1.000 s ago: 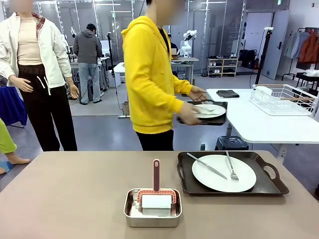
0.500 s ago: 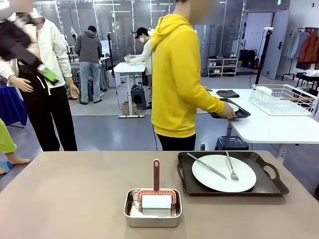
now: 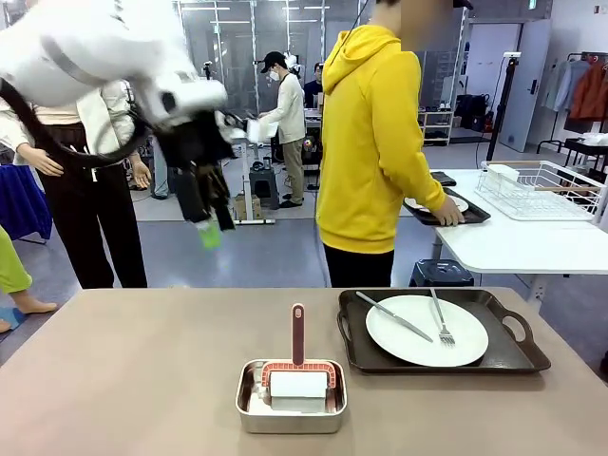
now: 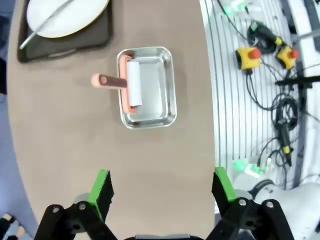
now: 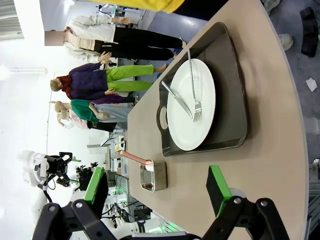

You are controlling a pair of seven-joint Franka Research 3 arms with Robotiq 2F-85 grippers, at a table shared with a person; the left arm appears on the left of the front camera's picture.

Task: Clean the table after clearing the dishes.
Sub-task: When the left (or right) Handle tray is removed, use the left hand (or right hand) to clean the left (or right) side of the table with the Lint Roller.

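Note:
The brown table (image 3: 123, 380) holds a dark tray (image 3: 513, 358) with a white plate (image 3: 404, 346), a knife and a fork. At the white side table a person in a yellow hoodie holds a second tray (image 3: 472, 216) with a plate down on its top. My left gripper (image 3: 211, 226) hangs high above the table's far left, blurred; its wrist view shows it open (image 4: 162, 192) and empty over bare table, left of the steel pan (image 4: 147, 87). My right gripper (image 5: 156, 189) is open and empty, looking along the table at the plate (image 5: 187, 120).
A small steel pan (image 3: 292, 407) near the front middle holds a roller (image 3: 297, 383) with a white roll and a pink handle standing up. A wire rack (image 3: 541, 190) and a dark cloth (image 3: 434, 178) sit on the white table. Floor and cables (image 4: 265, 75) lie past the table's edge.
My left arm has swung in from the upper left towards the middle, high over the table. The person has carried the second tray to the white table.

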